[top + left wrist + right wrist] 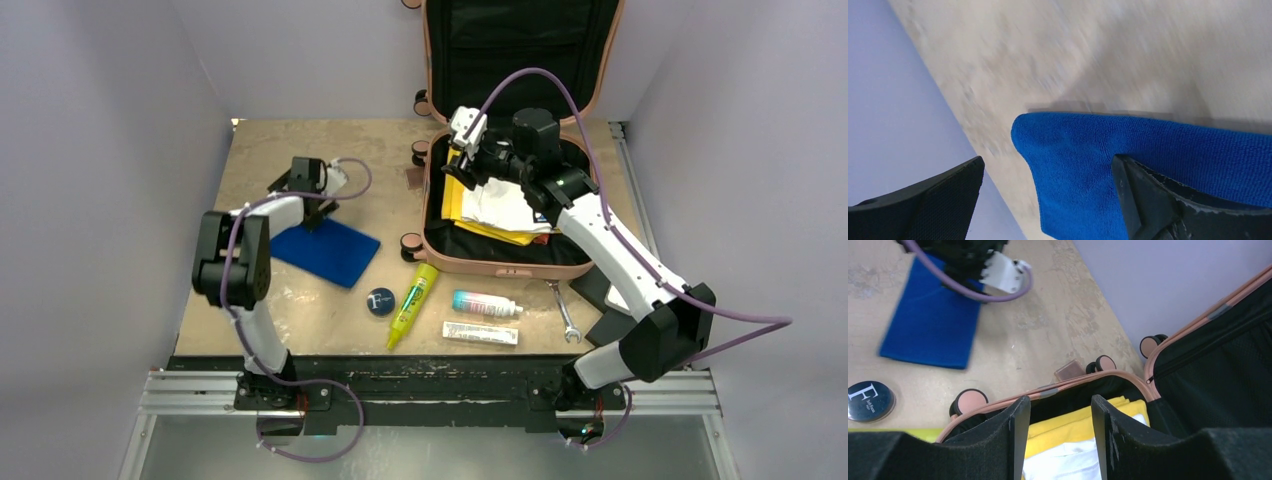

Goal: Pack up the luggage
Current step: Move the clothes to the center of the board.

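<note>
my left arm [256, 335] at lower left and right arm [612, 248] at lower right are white links with chunky black joints. a purple cable [540, 70] loops off each. fingers [1168, 205] are matte black, finely textured.

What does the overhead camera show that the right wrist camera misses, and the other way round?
Only overhead: the wrench, white tube and pink bottle. Only the right wrist: the empty gap between the fingers of the right gripper. Both: the suitcase, the yellow and white clothes in it, the blue cloth, the yellow bottle and the round tin.
</note>
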You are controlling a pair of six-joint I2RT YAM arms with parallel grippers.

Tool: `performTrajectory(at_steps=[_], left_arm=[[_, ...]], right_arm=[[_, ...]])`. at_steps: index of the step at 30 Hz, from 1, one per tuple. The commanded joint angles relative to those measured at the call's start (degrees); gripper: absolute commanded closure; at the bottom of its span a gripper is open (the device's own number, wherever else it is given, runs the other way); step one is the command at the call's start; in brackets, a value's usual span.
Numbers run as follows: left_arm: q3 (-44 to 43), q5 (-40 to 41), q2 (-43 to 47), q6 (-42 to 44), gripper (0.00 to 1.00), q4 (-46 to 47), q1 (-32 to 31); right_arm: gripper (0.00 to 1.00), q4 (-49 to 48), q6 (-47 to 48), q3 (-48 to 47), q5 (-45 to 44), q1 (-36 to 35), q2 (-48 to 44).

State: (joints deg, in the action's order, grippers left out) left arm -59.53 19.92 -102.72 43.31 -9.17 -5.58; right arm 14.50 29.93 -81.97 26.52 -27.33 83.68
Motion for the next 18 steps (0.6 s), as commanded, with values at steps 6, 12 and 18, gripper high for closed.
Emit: performTrajectory(at_steps=[6,12,18], left_arm=[[-18.2,-3.6,-8.3,-12.1,0.01,1.6,0.2],[-20.8,-16.0,-1.3,-20.7,0.01,-7.2,10.4],[-19.4,-32.4,-4.1,-25.3,0.01,-11.9,25.4]], right_arm=[[0.46,-3.9,0.5,2.6,1.4,-0.3,-2.5],[0.45,-6.7,-0.7,4.1,5.7,-0.2,-1.4],[0.46,-7.0,-2.4,0.9,8.0,-1.9,3.8]])
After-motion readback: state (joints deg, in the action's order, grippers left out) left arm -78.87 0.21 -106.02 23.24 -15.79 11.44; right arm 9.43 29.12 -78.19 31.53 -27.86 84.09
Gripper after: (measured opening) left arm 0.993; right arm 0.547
